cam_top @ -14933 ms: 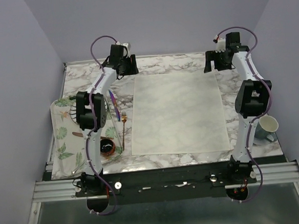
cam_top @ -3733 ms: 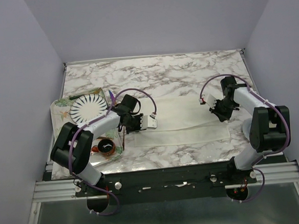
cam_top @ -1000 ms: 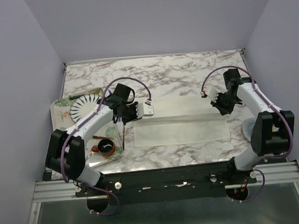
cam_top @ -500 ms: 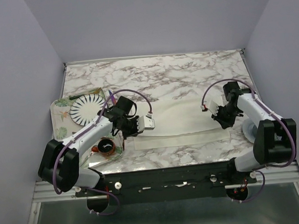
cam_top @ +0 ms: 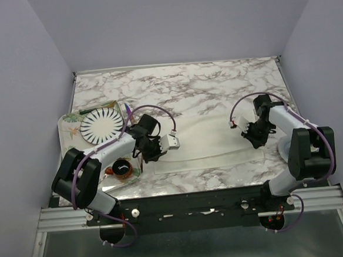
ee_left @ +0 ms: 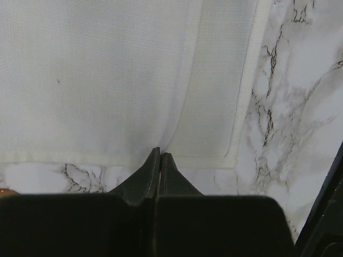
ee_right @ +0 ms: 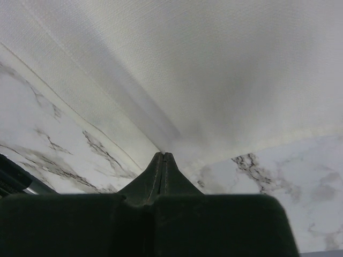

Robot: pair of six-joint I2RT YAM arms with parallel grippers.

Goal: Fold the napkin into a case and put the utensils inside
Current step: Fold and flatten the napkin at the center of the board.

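The cream napkin (cam_top: 208, 142) lies as a wide, partly folded strip across the middle of the marble table. My left gripper (cam_top: 156, 151) is shut on a raised fold at its left end. In the left wrist view the closed tips (ee_left: 159, 153) pinch the cloth (ee_left: 107, 80). My right gripper (cam_top: 253, 138) is shut on the right end, and in its wrist view the tips (ee_right: 162, 156) pinch a fold of napkin (ee_right: 225, 64). A purple-blue utensil (cam_top: 126, 111) lies beside the plate. The fork's thin copper handle (cam_top: 140, 164) shows below my left arm, the rest hidden.
A white plate with black radial stripes (cam_top: 100, 125) sits on a leaf-patterned mat (cam_top: 69, 150) at the left. A small dark bowl (cam_top: 122, 167) stands near the left arm. A pale mug (cam_top: 285, 150) is partly hidden behind the right arm.
Both grippers have moved toward the near edge, carrying the pinched napkin fold with them. The cloth now bulges over the lower layer.
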